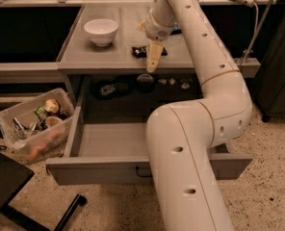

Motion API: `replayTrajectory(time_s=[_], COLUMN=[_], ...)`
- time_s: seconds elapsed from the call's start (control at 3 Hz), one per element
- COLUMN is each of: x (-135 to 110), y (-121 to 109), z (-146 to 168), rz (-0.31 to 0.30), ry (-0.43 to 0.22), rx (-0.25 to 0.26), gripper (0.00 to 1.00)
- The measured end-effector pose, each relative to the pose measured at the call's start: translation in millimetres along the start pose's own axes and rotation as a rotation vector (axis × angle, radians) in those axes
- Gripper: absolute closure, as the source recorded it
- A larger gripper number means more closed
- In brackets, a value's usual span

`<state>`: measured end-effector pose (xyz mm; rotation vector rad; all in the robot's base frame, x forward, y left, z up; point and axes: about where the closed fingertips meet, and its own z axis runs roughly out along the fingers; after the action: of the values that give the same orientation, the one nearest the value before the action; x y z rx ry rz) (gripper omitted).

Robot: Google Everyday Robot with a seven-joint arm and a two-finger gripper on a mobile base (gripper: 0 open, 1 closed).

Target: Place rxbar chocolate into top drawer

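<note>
**A:** Status? Where's the rxbar chocolate?

**B:** The rxbar chocolate (139, 52) lies flat on the bench (84, 57), near the front edge and right of the white bowl (101, 31). It's not in the drawer yet.

**A:** Tool?

**B:** My tool (153, 59) angles down at the bar's right end and overlaps it in view. It's open, not gripping, and I can't confirm contact.

**A:** Why that pose?

**B:** The bar is thin and flat on the surface, so coming in from above looks like the only sensible grasp. My read is that I'm at the pick stage.

**A:** Drawer?

**B:** The top drawer (94, 170) is pulled out right below the bench edge. Its floor is bare toward the front, with small clutter at the back. That keeps the transfer short: lift, come forward over the edge, lower.

**A:** Risks?

**B:** The slick wrapper could slip. My own arm covers the drawer's right half, so left-centre looks like the open landing zone. The clear bin (32, 124) sits on the floor just left of the drawer. It's the wrong target, so I stay off it.
</note>
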<state>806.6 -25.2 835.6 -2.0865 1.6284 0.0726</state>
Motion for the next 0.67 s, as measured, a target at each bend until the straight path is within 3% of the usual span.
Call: replayTrajectory(time_s=[0.33, 0.67], x=[-1.1, -4.5], y=[0.0, -6.4], z=[0.6, -8.1], rz=[0.001, 0.008], ry=[0.000, 0.000], rx=[-0.002, 0.027], gripper=[0.00, 0.00])
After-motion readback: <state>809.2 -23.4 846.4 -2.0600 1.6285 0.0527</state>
